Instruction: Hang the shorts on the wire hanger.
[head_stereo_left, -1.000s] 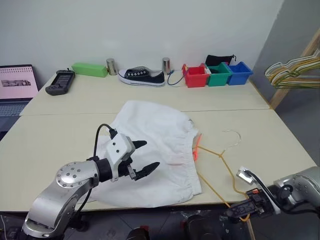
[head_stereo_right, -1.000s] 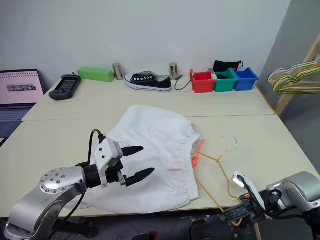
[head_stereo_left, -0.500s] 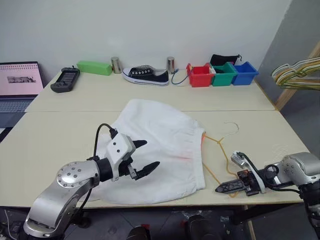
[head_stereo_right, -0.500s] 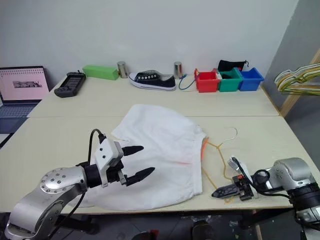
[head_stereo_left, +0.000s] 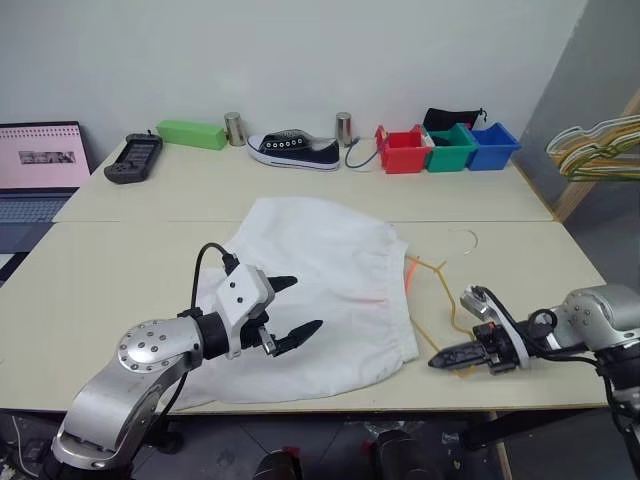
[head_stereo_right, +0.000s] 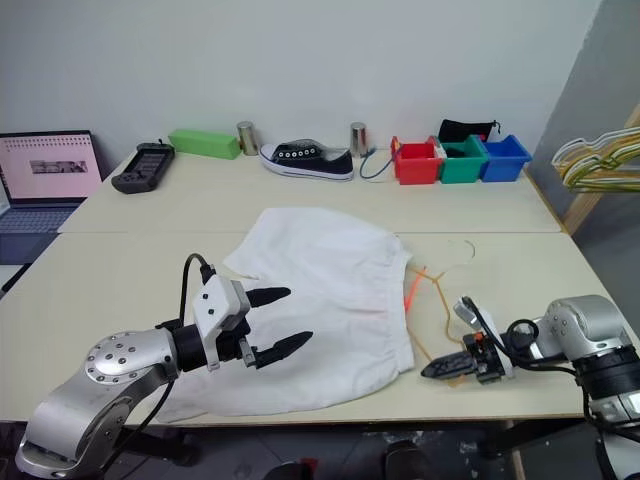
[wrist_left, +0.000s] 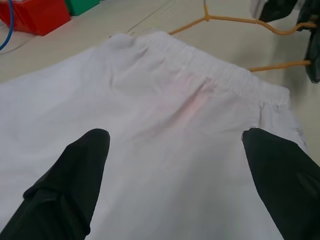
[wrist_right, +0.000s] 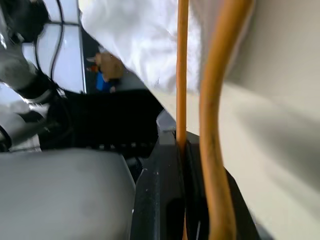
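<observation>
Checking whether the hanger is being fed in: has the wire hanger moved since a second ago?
Yes. The wire hanger, pinched in the right gripper, has slid toward the shorts, its near end now tucked under their waistband.

The right gripper (wrist_right: 182, 200) is pinched tight on the wire hanger (wrist_right: 182, 75). One thin orange wire runs straight up out of the black fingers (wrist_right: 160, 190). A second, thicker-looking orange wire (wrist_right: 217, 125) curves just beside it. The white shorts (wrist_right: 145, 40) lie past the fingers, touching the thin wire. The pale table (wrist_right: 285, 100) lies on the other side of the thick wire
</observation>
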